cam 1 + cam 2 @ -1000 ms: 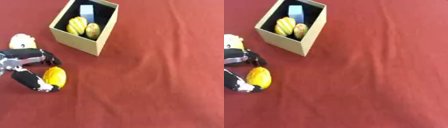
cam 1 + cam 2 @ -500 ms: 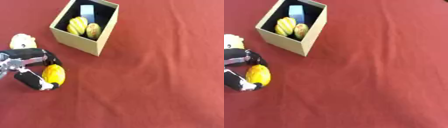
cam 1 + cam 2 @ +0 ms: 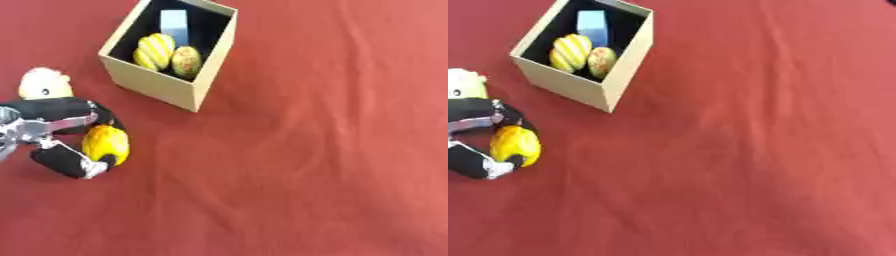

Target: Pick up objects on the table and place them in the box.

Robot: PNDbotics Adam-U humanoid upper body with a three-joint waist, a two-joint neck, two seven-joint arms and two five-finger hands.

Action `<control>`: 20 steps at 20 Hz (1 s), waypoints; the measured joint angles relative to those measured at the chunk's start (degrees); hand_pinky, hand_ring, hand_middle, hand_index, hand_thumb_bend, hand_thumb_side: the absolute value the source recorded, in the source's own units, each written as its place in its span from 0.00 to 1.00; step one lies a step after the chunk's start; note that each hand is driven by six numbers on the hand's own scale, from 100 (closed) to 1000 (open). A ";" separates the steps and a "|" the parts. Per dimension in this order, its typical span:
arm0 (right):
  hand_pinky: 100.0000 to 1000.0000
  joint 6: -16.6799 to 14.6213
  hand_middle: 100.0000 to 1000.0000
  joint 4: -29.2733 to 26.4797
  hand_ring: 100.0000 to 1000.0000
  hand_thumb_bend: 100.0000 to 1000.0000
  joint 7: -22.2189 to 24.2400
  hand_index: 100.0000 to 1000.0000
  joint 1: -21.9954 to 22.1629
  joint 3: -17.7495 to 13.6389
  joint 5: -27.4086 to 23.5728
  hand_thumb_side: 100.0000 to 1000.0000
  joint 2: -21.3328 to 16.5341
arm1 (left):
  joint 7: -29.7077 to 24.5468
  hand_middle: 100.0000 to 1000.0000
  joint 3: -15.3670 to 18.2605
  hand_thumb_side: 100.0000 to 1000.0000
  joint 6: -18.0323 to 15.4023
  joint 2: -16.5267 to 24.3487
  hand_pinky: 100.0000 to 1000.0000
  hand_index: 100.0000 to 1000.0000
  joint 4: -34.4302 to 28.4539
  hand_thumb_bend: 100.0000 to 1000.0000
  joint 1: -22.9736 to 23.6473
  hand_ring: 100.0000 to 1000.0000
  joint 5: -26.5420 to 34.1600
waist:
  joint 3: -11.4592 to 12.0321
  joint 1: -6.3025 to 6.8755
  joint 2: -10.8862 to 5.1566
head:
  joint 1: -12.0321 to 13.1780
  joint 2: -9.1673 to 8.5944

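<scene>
Down at the left edge of the red surface [image 3: 332, 150], the left hand [image 3: 61, 135] has fingers and thumb curled around a yellow-orange, oval object [image 3: 106, 144], pinching it just above the cloth. Behind the hand sits a pale rounded thing [image 3: 44, 83]. Farther back, the open cardboard box [image 3: 166, 87] holds a yellow striped piece [image 3: 155, 50], a speckled one [image 3: 185, 61] and a grey-blue block [image 3: 173, 22].

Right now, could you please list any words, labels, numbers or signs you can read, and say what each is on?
None: no readable text on the box, the yellow object in the left hand, the items inside, or the pale object beside the hand.
</scene>
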 measured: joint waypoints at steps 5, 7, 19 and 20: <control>0.84 -0.08 0.63 0.00 0.87 0.00 -0.07 0.76 0.47 -0.13 0.00 0.56 0.00 | 0.31 0.67 3.87 0.16 1.50 2.53 0.69 0.80 -6.80 0.00 -0.11 0.66 -1.54 | 0.37 0.17 0.00 | -0.43 -0.01; 0.84 -0.15 0.63 0.00 0.87 0.00 -0.13 0.76 0.48 -0.14 0.00 0.56 0.00 | 0.58 0.65 5.31 0.13 1.60 3.04 0.67 0.78 -8.26 0.00 -1.21 0.64 -1.73 | 0.44 0.37 0.00 | -0.61 -0.01; 0.84 -0.23 0.63 0.00 0.87 0.00 -0.14 0.76 0.70 -0.24 -0.03 0.56 -0.02 | 3.80 0.63 8.39 0.10 -0.23 -5.93 0.66 0.78 0.93 0.00 -18.49 0.61 -1.96 | 0.45 0.65 -0.78 | -1.28 0.02; 0.84 -0.24 0.63 0.00 0.87 0.00 -0.11 0.76 0.66 -0.24 -0.06 0.56 -0.02 | 4.22 0.63 8.03 0.10 -0.84 -7.52 0.66 0.77 3.62 0.00 -19.94 0.61 -2.50 | 0.28 0.65 -0.80 | -1.22 0.02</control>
